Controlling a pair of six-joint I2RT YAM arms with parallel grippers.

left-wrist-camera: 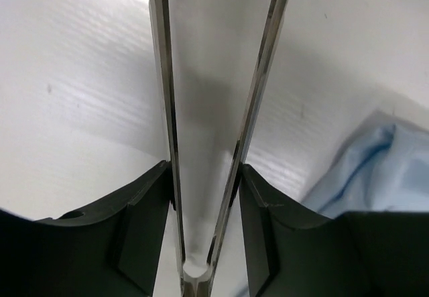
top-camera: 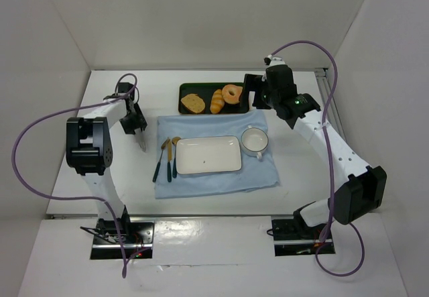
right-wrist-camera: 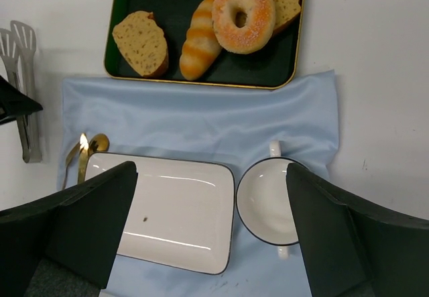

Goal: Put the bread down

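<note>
Top external, bread (top-camera: 232,94) in tray (top-camera: 204,88), perhaps tilted

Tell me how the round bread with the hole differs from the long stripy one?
The ring bread is round with a hole; the roll is long and solid. The ring bread is orange-brown with a white dusting; the roll has pale and dark stripes. The ring bread overlaps the roll's end. Both sit in the dark tray.

Orange-brown bagel (right-wrist-camera: 243,17), golden striped roll (right-wrist-camera: 200,39), dark green gold-rimmed tray (right-wrist-camera: 167,2), light blue cloth (right-wrist-camera: 201,123), white plate (right-wrist-camera: 181,203), silver tongs (left-wrist-camera: 165,109).
</note>
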